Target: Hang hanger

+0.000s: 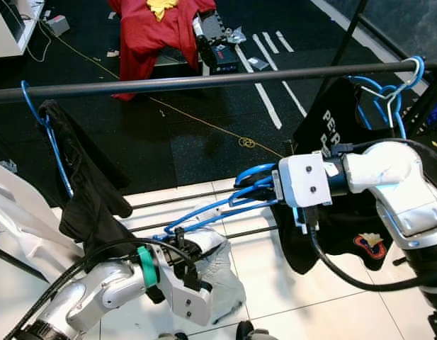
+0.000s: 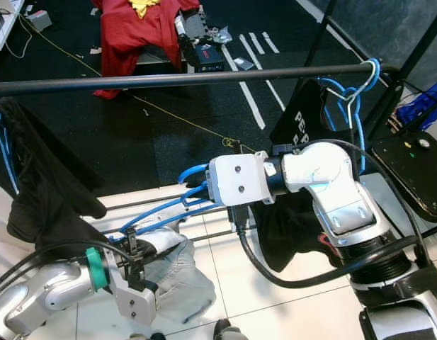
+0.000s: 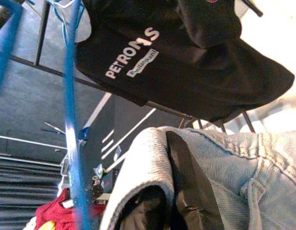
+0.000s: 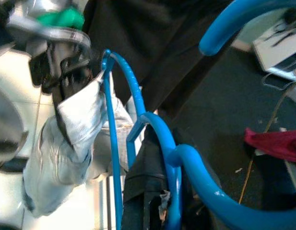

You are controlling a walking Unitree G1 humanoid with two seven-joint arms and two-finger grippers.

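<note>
- One black clothes rail (image 1: 204,80), the landmark here, running across the scene.
- Three blue hangers: one hooked at the rail's left end (image 1: 34,106), one hooked at its right end (image 1: 409,74), one held below the rail's middle (image 1: 225,205).
- Two black garments hanging from the rail: one at the left end (image 1: 91,191), one with white lettering at the right end (image 1: 331,142).
- One pale denim garment (image 1: 218,273) below the rail, held in the left gripper.
- One red cloth (image 1: 158,32) on the dark floor beyond the rail.
- Two grippers below the rail: left gripper (image 1: 186,255), right gripper (image 1: 264,190).
</note>
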